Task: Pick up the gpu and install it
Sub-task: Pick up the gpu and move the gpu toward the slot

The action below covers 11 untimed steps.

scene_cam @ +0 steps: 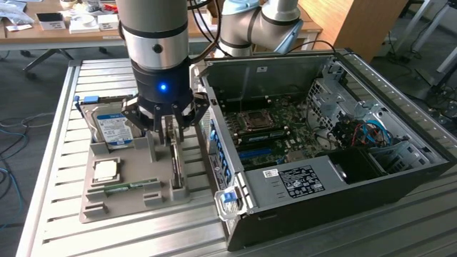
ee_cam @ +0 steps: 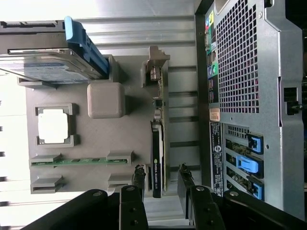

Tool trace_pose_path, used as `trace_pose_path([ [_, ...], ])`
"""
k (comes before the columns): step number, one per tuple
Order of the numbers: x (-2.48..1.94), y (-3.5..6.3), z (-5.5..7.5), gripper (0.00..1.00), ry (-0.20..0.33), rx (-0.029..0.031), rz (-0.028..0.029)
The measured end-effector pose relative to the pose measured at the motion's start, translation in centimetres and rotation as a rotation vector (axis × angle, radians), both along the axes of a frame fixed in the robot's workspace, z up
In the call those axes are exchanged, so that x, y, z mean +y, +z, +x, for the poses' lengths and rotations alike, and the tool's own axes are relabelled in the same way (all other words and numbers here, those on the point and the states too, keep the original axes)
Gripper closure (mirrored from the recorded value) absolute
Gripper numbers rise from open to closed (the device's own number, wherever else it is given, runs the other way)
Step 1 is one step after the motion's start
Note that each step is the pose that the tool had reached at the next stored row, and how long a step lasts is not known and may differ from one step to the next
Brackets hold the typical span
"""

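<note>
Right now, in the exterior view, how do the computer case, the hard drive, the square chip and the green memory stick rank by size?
1. computer case, by far.
2. hard drive.
3. square chip and green memory stick: too close to rank; the stick is longer, the chip wider.

My exterior camera sits high and back, angled down on the counter (scene_cam: 43, 203), taking in the tray (scene_cam: 136, 168) at the exterior view's left and the open computer case (scene_cam: 343, 176) at its right. My wrist camera looks straight down past the tool (ee_cam: 161, 176), close over the same tray and the case's rear.
</note>
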<state>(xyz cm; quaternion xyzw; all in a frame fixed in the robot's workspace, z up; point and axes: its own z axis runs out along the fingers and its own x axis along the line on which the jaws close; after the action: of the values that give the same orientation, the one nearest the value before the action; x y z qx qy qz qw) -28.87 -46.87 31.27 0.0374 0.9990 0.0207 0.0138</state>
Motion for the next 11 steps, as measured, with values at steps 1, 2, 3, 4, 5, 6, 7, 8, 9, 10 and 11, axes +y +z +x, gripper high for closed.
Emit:
trace_pose_path([
  [1,0.0,-0.03,0.0,0.58,0.0,-0.0001,0.0001],
  [2,0.0,-0.1,0.0,0.58,0.0,-0.0003,0.0003],
  [3,0.0,-0.19,0.0,0.58,0.0,-0.0002,0.0002],
  [4,0.0,-0.31,0.0,0.58,0.0,0.0,0.0],
  [5,0.0,-0.46,0.0,0.58,0.0,0.0,0.0],
  [6,0.0,-0.64,0.0,0.58,0.0,0.0,0.0001],
  [7,0.0,-0.81,0.0,0.58,0.0,-0.0001,0.0001],
  [8,0.0,-0.97,0.0,0.58,0.0,0.0,0.0],
  [9,0.0,-1.14,0.0,0.58,0.0,0.0,0.0],
  [10,0.0,-1.3,0.0,0.58,0.0,0.0,0.0],
  [11,0.0,-1.45,0.0,0.58,0.0,0.0,0.0],
])
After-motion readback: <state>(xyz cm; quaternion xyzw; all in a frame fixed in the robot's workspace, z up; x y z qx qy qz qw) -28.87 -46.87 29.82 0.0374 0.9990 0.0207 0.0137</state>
